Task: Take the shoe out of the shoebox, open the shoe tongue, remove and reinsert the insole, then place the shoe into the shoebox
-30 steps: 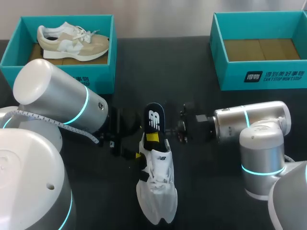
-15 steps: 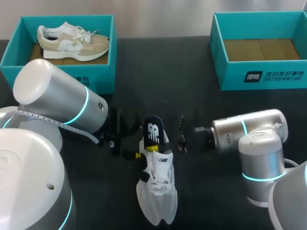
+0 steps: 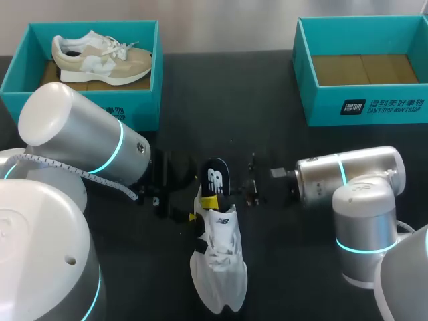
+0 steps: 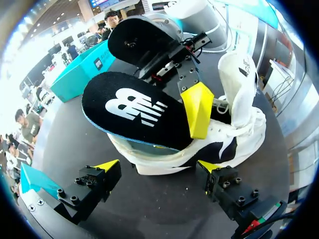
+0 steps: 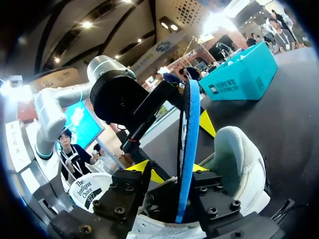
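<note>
A white shoe [image 3: 217,257] lies on the black table, toe towards me. Its black insole [image 3: 215,179] stands partly in the heel opening, logo showing. In the right wrist view the insole [image 5: 186,134] stands edge-on between my right gripper's [image 5: 169,169] fingers. It leans on one finger with a gap to the other, so this gripper is open. In the left wrist view one yellow right fingertip [image 4: 197,107] lies on the insole [image 4: 132,109]. My left gripper [image 4: 158,167] is open just short of the shoe's heel [image 4: 164,157], without touching it.
A teal shoebox [image 3: 137,107] at the back left holds a beige and white shoe [image 3: 100,57]. A second teal shoebox [image 3: 364,107] stands at the back right with only its brown floor showing. Both arms crowd the table's middle.
The insole has gone down further into the shoe's heel. My right gripper has come apart from its shut grip on the insole. The left gripper has stayed put.
</note>
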`<act>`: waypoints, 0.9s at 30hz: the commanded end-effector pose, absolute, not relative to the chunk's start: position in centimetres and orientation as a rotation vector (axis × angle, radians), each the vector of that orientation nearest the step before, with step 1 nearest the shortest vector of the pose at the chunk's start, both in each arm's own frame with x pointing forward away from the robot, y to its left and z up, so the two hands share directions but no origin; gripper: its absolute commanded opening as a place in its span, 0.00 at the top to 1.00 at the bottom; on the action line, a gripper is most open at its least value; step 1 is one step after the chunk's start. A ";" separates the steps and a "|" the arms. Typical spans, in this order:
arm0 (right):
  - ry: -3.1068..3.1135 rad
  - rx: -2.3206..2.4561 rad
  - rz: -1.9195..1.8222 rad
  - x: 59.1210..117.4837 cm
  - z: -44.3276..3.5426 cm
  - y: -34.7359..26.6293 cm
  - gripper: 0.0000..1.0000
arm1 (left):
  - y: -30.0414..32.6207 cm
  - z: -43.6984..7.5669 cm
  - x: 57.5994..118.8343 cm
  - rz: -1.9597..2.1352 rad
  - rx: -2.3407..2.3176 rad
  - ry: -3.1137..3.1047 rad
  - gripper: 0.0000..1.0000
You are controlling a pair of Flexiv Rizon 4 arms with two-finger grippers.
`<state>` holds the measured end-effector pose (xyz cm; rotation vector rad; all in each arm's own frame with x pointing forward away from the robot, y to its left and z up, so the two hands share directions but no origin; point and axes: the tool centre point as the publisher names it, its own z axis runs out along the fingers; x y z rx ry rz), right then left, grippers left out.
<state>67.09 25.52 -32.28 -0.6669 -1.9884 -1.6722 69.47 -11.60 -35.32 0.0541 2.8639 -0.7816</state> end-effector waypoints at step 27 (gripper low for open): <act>-1.919 -0.798 -1.592 67.8 -33.8 25.3 1.00 | -11.5 -35.3 69.4 -0.784 0.055 2.863 0.00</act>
